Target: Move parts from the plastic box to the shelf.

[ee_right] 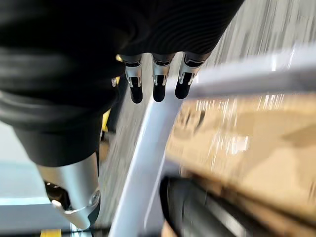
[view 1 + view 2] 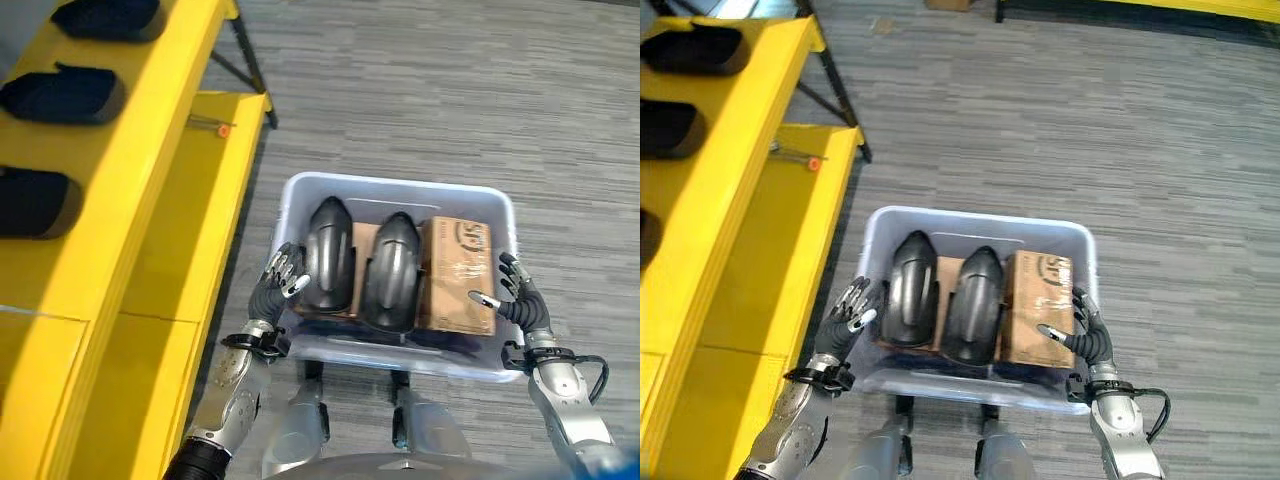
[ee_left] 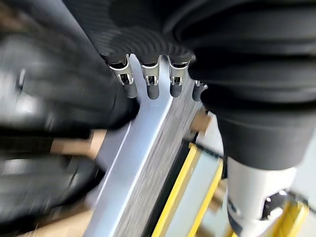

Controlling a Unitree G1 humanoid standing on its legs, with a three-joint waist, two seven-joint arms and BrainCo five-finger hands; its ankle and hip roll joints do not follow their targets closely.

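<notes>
My plastic box (image 2: 400,188) is pale blue-white, rectangular and open-topped, sitting on the grey floor straight in front of me. Inside lie two glossy black, rounded parts (image 2: 329,254) (image 2: 392,270) side by side, pointed ends facing away from me, resting on brown cardboard. A brown cardboard carton (image 2: 456,272) fills the box's right side. The yellow shelf (image 2: 120,215) stands just left, dark parts (image 2: 62,94) already on it.

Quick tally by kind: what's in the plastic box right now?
Black parts: 2
Cardboard boxes: 1
Total: 3 in the plastic box
</notes>
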